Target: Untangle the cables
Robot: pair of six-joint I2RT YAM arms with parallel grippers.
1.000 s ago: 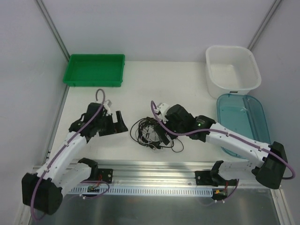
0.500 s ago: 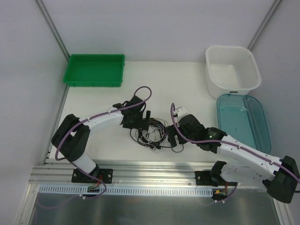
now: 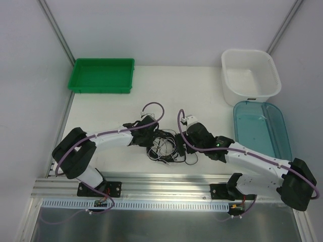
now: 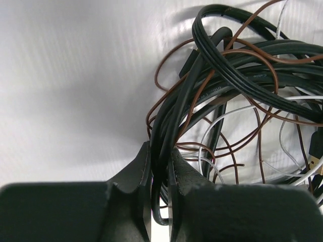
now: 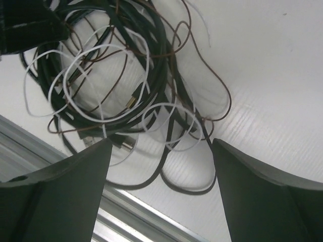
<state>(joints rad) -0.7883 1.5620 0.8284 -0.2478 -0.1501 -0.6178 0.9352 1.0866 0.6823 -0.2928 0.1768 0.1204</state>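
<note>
Saw the tangled bundle of thin black, brown and white cables (image 3: 164, 146) lying mid white tabletop (image 3: 101, 113), toward the front edge, just behind the aluminium rail (image 3: 166, 187). Left end effector (image 4: 159, 159) sat at the bundle's left edge, fingers together and clamped on a few thick black strands running up between the pads. In its wrist view the rest of the loops fanned out ahead and to the right.

Right end effector (image 5: 161, 146) was at the bundle's right side, fingers well apart, with nothing gripped. Its wrist view showed the coil ahead of the spread fingers: black loops, thin white loops over them, a brown strand trailing off right, and a gold-tipped plug (image 5: 130, 102) inside the coil. Couldn't tell whether the right fingertips touched the tabletop.

The two arms met the bundle from opposite sides. Green plastic tray (image 3: 101, 75) sat back left, white plastic tub (image 3: 251, 52) back right, translucent blue lid (image 3: 262, 131) behind the right arm, all well apart from the cables.
</note>
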